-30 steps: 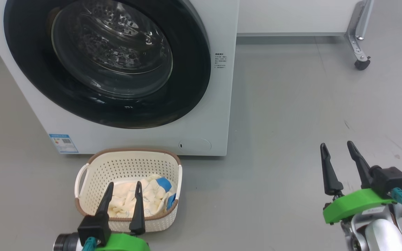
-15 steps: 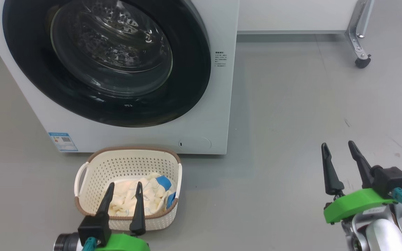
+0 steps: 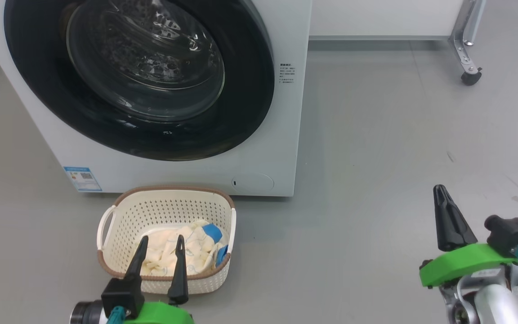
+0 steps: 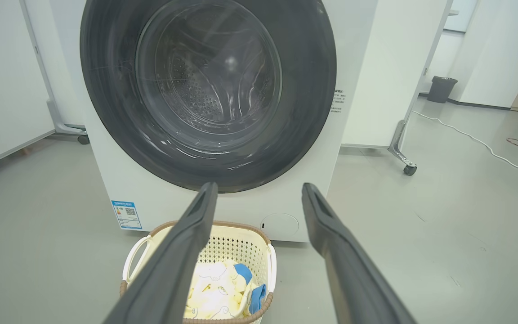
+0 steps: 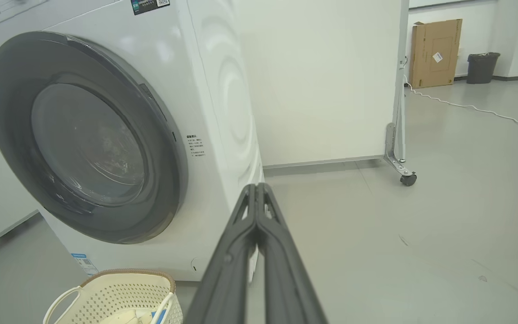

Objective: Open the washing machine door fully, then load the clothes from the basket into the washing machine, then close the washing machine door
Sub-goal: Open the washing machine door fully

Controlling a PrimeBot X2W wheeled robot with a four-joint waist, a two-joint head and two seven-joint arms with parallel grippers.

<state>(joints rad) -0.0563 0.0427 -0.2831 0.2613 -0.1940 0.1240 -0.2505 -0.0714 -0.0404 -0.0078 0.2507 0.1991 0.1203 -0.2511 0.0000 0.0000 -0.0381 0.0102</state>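
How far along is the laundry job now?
Done: nothing; the round black-rimmed glass door of the white washing machine is shut. In hand: the right end effector is shut and empty, the left end effector open near the cream perforated basket holding the cream-yellow clothes. Left: opening, loading, closing.

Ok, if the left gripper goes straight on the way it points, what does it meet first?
Likely the lower rim of the door, after passing over the basket; depth is unclear.
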